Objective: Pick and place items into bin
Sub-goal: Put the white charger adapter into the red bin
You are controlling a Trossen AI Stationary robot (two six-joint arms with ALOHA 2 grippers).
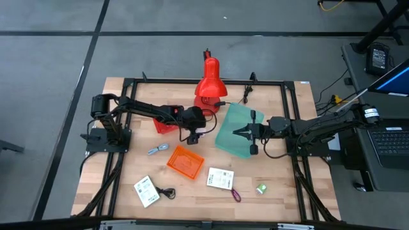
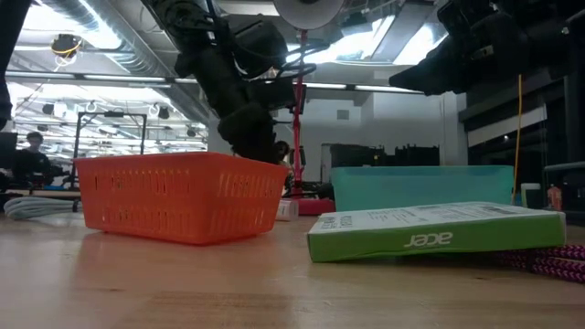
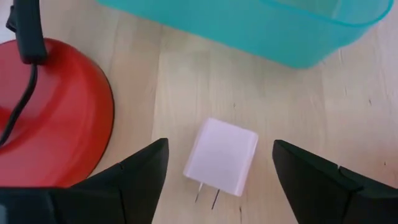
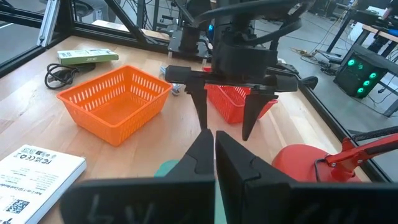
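A pale pink cube (image 3: pixel 221 155) with two metal prongs lies flat on the wooden table, between the red lamp's base (image 3: pixel 50 118) and the teal bin (image 3: pixel 261 28). My left gripper (image 3: pixel 221 144) hangs open above it, fingers slanting down, one on either side and clear of the cube. In the high view the left gripper (image 1: pixel 193 136) sits left of the teal bin (image 1: pixel 231 134). My right gripper (image 1: pixel 243 132) waits shut over the bin, holding nothing. Two white boxes (image 1: pixel 146 190) (image 1: pixel 220 179), a black cable (image 1: pixel 167 191), a purple strap (image 1: pixel 235 195) and a green piece lie toward the near edge, and a blue-silver piece lies left of the orange basket.
An orange basket (image 1: pixel 185 161) stands just nearer than the left gripper, and a red basket (image 1: pixel 165 124) sits under the left arm. The red desk lamp (image 1: pixel 208 86) rises at the far middle, its cord trailing beside it. A black frame runs around the table.
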